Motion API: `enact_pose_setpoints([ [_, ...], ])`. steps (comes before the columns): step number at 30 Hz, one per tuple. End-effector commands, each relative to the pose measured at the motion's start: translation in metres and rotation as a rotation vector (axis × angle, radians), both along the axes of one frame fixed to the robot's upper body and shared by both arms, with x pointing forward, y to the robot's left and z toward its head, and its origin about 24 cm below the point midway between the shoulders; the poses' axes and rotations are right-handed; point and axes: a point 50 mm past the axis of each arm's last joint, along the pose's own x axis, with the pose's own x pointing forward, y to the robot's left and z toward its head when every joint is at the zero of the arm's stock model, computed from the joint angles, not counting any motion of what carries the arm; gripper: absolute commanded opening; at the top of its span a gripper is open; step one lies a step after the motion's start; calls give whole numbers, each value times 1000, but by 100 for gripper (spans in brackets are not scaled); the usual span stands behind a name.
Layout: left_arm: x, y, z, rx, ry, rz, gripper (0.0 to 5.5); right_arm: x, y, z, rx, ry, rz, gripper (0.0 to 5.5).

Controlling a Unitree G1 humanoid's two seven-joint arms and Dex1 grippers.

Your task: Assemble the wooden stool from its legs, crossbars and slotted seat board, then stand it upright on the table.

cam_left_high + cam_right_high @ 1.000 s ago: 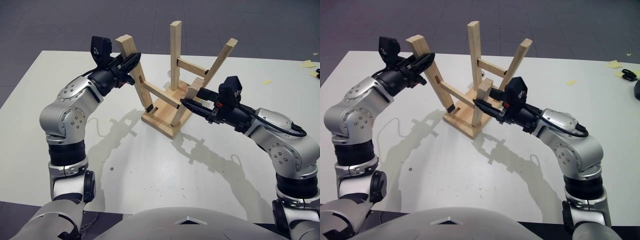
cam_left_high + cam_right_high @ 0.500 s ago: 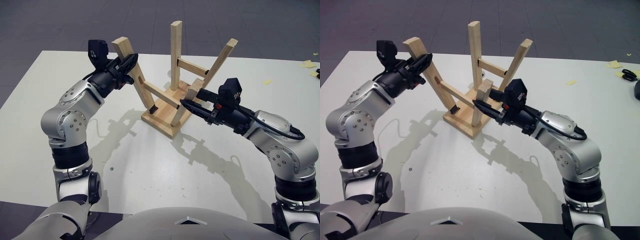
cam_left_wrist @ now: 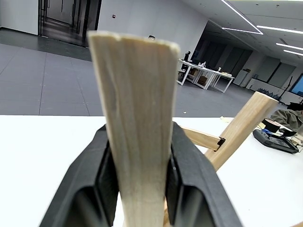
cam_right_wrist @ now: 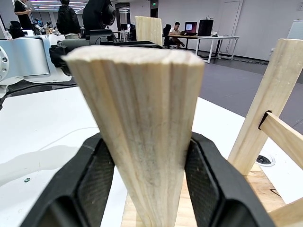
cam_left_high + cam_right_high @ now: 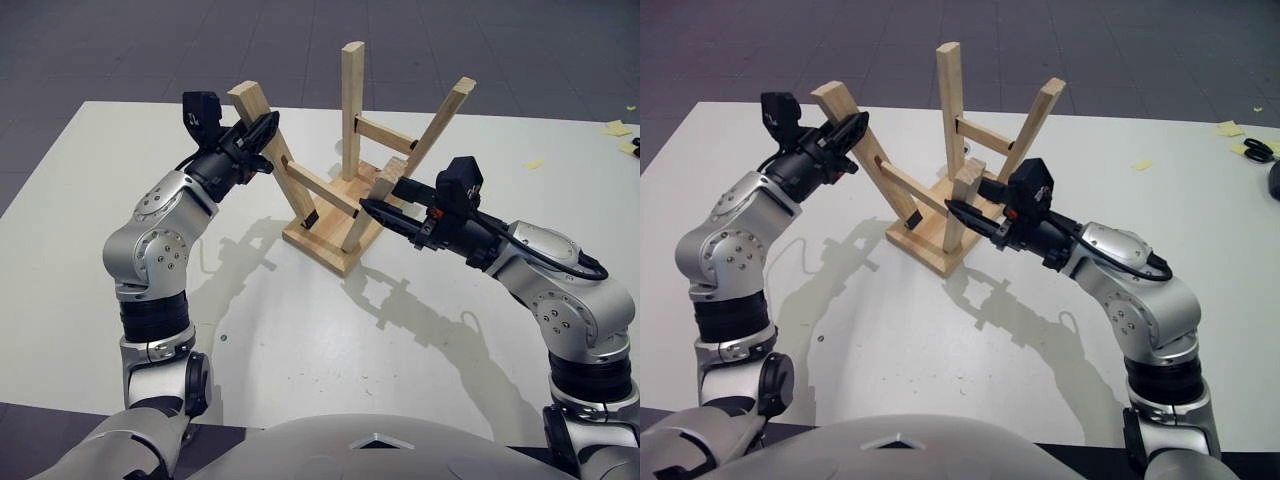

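While the pale wooden stool (image 5: 345, 190) is sitting upside down near the middle of the white counter (image 5: 300, 340), its slotted seat board (image 5: 325, 245) is lying flat on the surface and its four square legs are pointing upward and splaying outward. The left gripper (image 5: 266, 128), entering from the robot's left, is clamping its black fingers (image 3: 92, 179) on the upper part of the left-hand leg (image 5: 280, 165), just below that leg's free end; the left wrist view is showing the wood pressed between both pads. The right gripper (image 5: 372, 208), entering from the robot's right and sitting high over the seat board, is gripping the near leg (image 5: 385, 182), with its fingers (image 4: 94, 182) touching the wood on both sides in the right wrist view. One crossbar (image 5: 322, 188) is joining the left-hand leg to the near leg, and a second crossbar (image 5: 383, 135) is spanning between the upright far leg (image 5: 351, 95) and the slanted right-hand leg (image 5: 445, 115). Small yellow scraps (image 5: 618, 127) are lying at the counter's far right edge, well apart from the stool.
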Motion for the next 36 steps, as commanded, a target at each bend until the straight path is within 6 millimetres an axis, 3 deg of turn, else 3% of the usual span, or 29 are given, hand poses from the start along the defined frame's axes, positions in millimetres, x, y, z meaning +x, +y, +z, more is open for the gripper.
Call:
enact_pose_setpoints([
  [1, -6, -9, -6, 61, 8, -76, 105, -1, 3, -13, -14, 74, 16, 212],
  [10, -9, -14, -10, 105, -5, -100, 105, -1, 4, -12, -5, 71, 8, 211],
  [17, -5, -5, -5, 131, -29, -69, 105, 0, 4, -12, -2, 67, 0, 211],
  [26, -11, -19, -1, 167, -72, -136, 105, 1, 5, -10, 6, 63, -11, 211],
  [36, -17, -26, -16, 147, 8, -99, 105, 1, 5, -11, 0, 60, -18, 211],
])
